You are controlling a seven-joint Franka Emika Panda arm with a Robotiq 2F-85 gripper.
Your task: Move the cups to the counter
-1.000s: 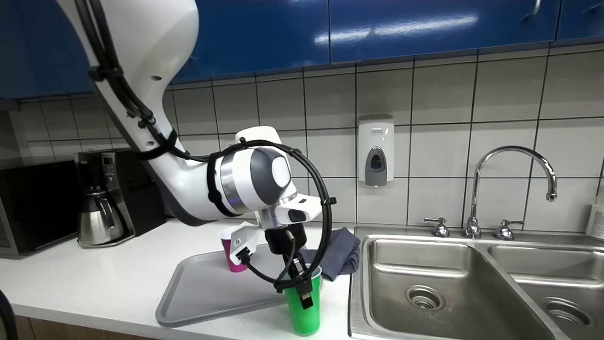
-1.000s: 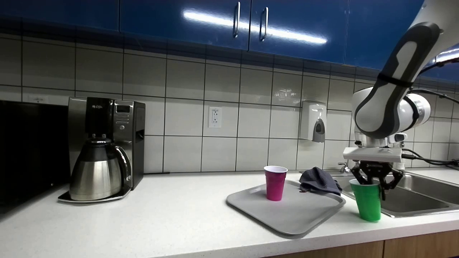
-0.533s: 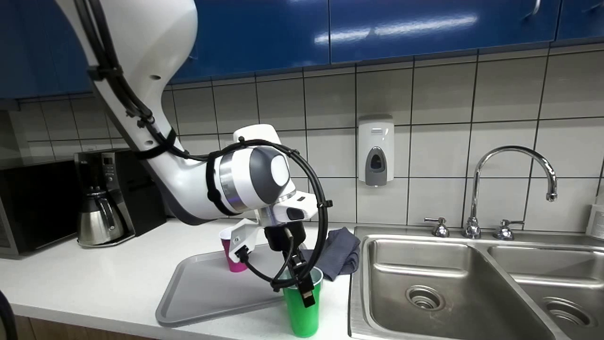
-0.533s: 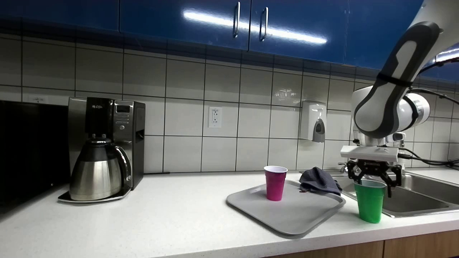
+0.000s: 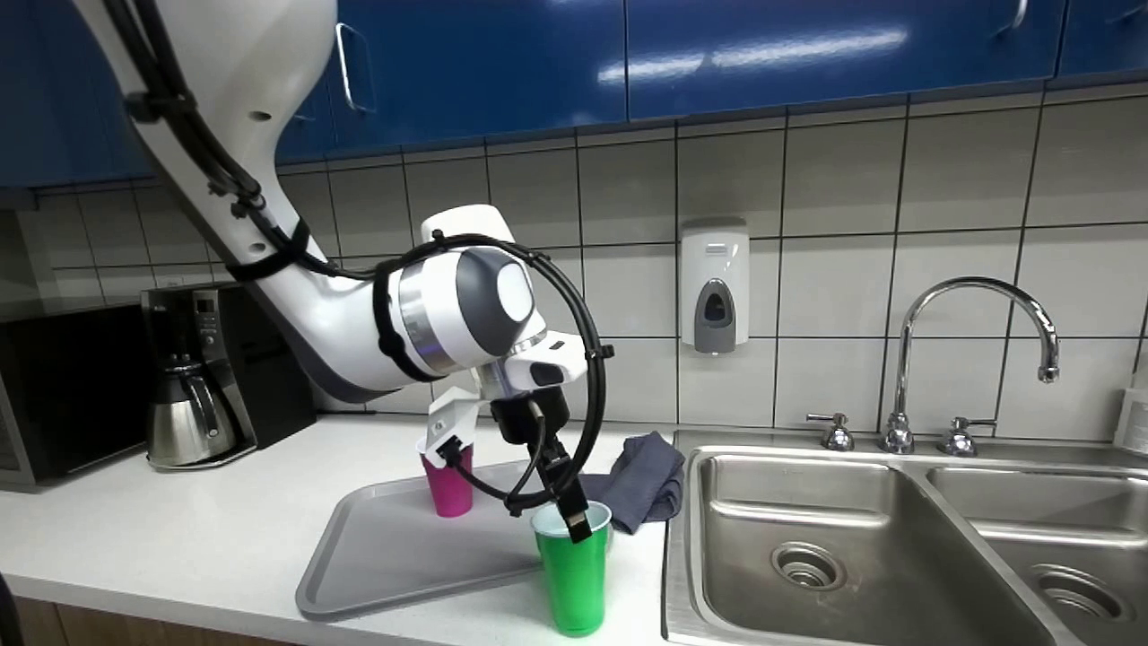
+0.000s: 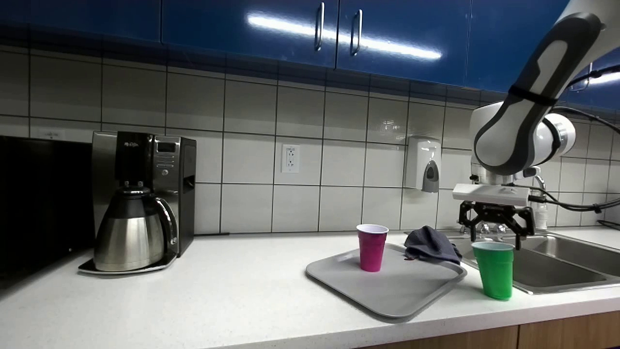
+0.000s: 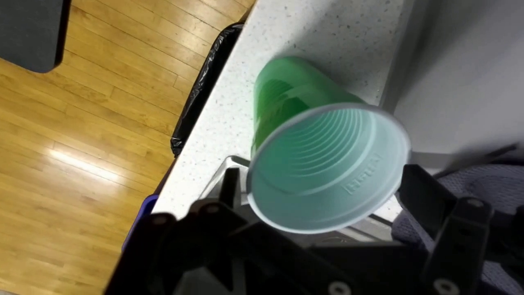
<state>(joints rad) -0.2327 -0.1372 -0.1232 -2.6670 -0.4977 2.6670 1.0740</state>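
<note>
Can read "Mr. Coffee" in pale script [image 6: 131,144] on the black upper front of the coffee maker [image 6: 167,186], in an exterior view; can just see small markings elsewhere on its front, too tiny to read; can trace embossed letters [image 7: 363,174] on the inner wall of the green cup [image 7: 319,155], in the wrist view, looking like "HEFTY", slightly blurred; can spot a label line on the white soap dispenser [image 5: 715,287] and fine print on the wall outlet [image 6: 290,158], each in an exterior view, both illegible.
</note>
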